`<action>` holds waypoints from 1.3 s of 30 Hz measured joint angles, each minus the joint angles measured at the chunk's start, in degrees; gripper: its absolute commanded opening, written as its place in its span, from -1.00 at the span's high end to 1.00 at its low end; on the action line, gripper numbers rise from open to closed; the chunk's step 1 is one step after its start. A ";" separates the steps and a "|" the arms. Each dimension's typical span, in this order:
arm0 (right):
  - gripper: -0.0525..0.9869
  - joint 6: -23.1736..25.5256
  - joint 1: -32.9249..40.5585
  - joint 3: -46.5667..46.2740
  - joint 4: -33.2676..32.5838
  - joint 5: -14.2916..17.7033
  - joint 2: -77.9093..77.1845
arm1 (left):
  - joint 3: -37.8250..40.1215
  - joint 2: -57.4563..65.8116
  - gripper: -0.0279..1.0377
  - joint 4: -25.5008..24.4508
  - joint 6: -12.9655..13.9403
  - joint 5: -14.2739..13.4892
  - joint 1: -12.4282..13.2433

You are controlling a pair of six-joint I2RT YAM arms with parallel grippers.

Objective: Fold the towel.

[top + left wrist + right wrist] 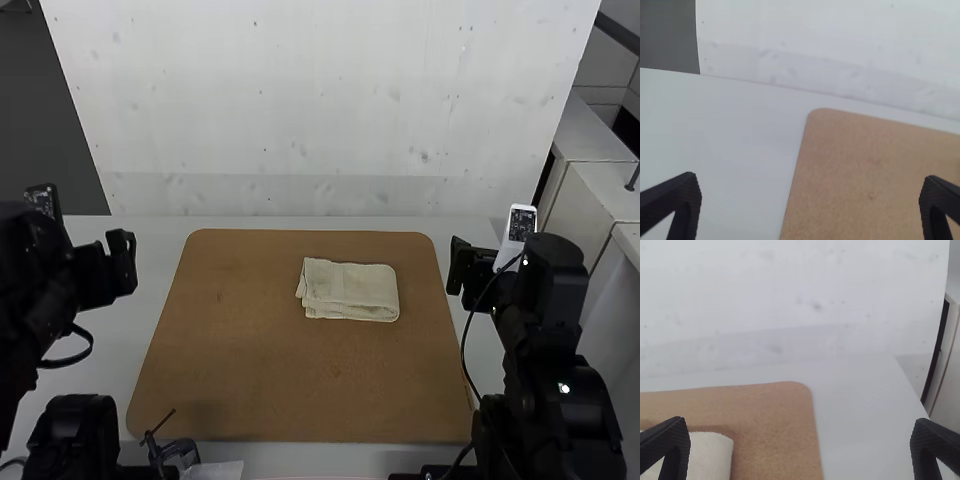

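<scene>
Nearest the high cam: black L arm (pixel 38 285) and R arm (pixel 545 335), one at either side of the table (pixel 155 250). L gripper (pixel 810 176): fingers spread wide, nothing betw. them. R gripper (pixel 799 420): likewise spread, nothing pinched. Towel (pixel 350 292): cream, lying flat on the brown mat (pixel 260 370), right of its centre & toward the far side; apart from both grippers. Form: compact rectangle, several layers, approx. neat; layers slightly offset at L end and along near edge; no. of folds can't be told.

Handling (est.): light, soft, limp; prob. textured cotton, so not slippery & not fragile. Thickness of the stack should give some body, but a single ply would droop. Best hold, if moved: R end, where the fold looks rounded — pinch through all layers, R gripper being the closer. Poorer hold: L end, where a tip might catch the top ply only and open the bundle. For squaring up, a light press or nudge on the near edge would prob. suffice. Progress (est.): folding looks complete or nearly so.

Labels/writing: none legible on towel; faint band across its upper face seems woven, not printed. White unit (pixel 522 223) w/ dark face, by R arm — marks too small to read.
</scene>
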 measured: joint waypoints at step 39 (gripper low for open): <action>-0.95 3.34 0.24 11.69 -36.74 -3.85 0.04 | -4.48 0.00 -0.90 -9.99 10.88 6.47 0.02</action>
